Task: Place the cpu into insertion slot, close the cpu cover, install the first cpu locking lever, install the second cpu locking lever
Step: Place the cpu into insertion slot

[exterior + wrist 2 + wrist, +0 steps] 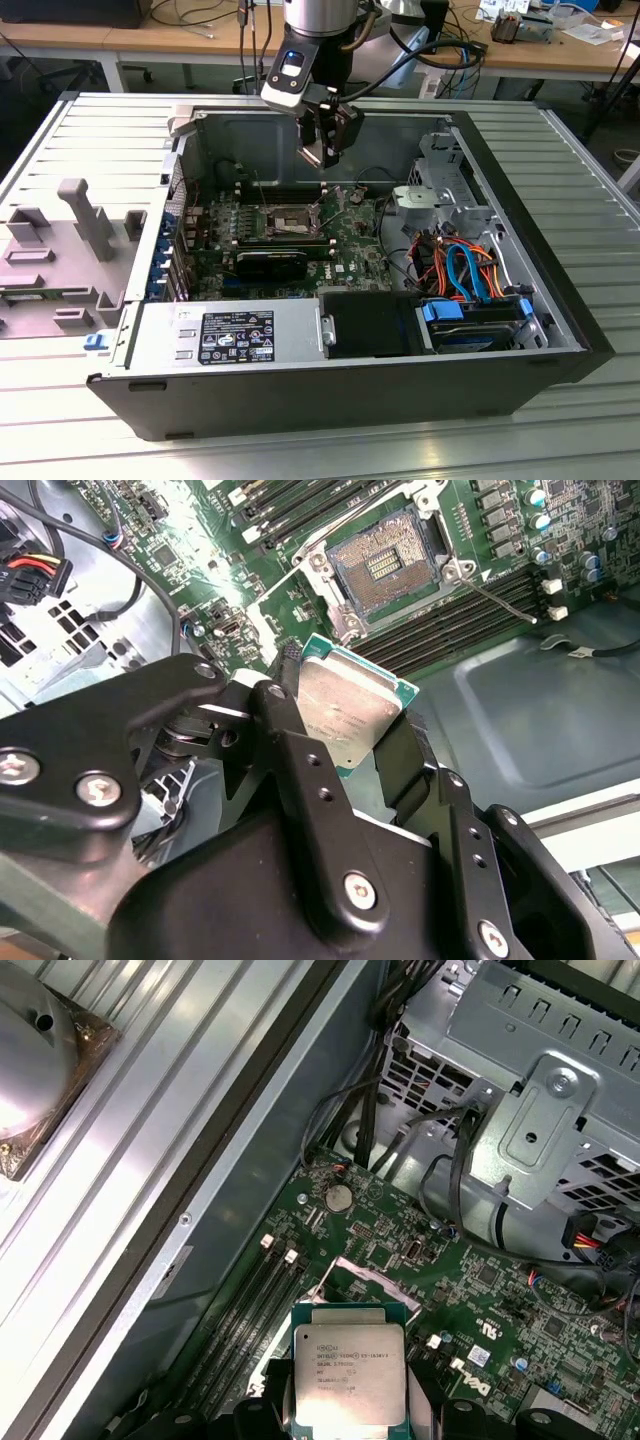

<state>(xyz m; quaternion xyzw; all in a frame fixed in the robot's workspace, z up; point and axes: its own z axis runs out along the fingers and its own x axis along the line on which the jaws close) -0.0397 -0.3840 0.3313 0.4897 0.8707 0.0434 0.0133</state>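
The gripper (348,735) clamps the cpu (352,702); insertion slot (385,565) seemingly below, apart.

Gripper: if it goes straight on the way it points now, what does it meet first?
Likely the memory slots on the motherboard, just beside the insertion slot, with the held cpu touching before the gripper does. Depth is unclear.

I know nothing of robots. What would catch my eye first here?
Likely the black robot gripper hanging over a big dark grey computer case lying open on its side, in the exterior view. In the second wrist view it pinches a small square chip with a silver-grey metal top by its edges. On the green circuit board inside the case, the square dark socket with a silver rim sits empty.
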